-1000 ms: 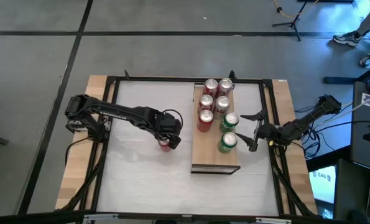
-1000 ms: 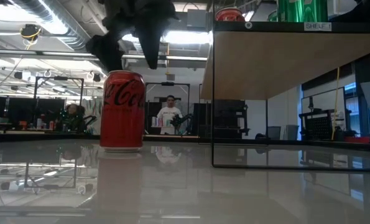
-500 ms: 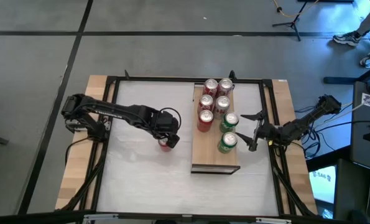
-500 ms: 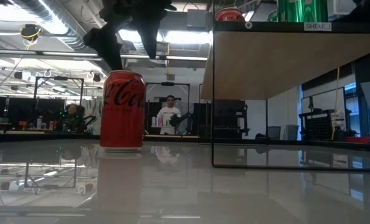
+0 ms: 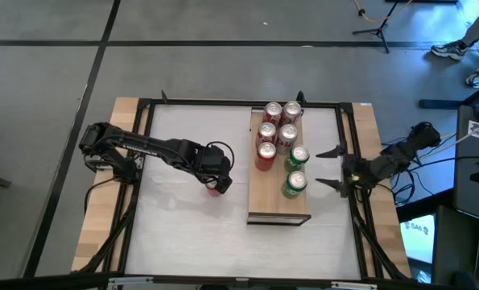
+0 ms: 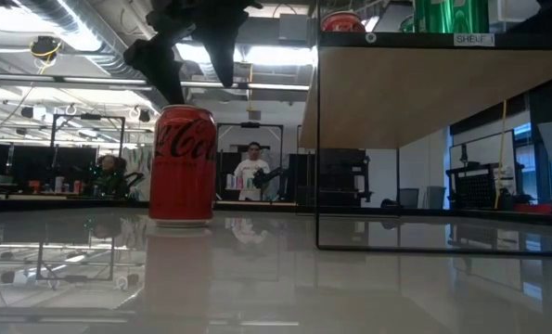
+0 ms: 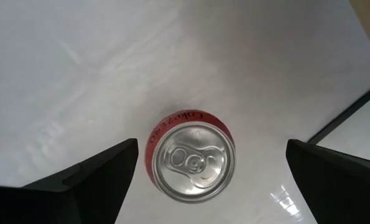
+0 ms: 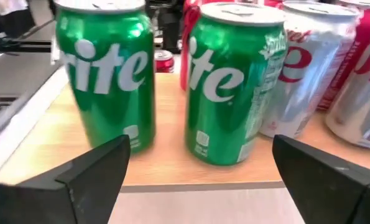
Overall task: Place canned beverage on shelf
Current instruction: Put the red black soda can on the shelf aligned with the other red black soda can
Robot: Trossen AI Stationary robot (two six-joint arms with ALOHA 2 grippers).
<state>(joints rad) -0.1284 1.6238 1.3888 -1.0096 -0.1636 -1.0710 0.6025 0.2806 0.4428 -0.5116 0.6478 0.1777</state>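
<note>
A red Coke can (image 5: 216, 187) stands upright on the white tabletop, left of the shelf; it also shows in the low view (image 6: 184, 164) and the left wrist view (image 7: 193, 157). My left gripper (image 5: 214, 171) hovers just above it, open and pointing down, its fingers (image 6: 222, 51) clear of the can's top. The shelf (image 5: 278, 205) is a light-wood board raised on a black frame (image 6: 415, 88). Two green Sprite cans (image 5: 295, 169) stand on it. My right gripper (image 5: 329, 167) is open and empty at the shelf's right side, facing the green cans (image 8: 231, 81).
Several red and silver cans (image 5: 273, 129) stand in two rows on the shelf's far half. The shelf's near end (image 5: 279, 211) is bare wood. A black frame (image 5: 348, 145) runs round the table. White tabletop (image 5: 175, 234) lies open near the front left.
My left gripper has risen a little above the red can, which stands where it was. My right gripper has drawn back from the green cans toward the table's right edge.
</note>
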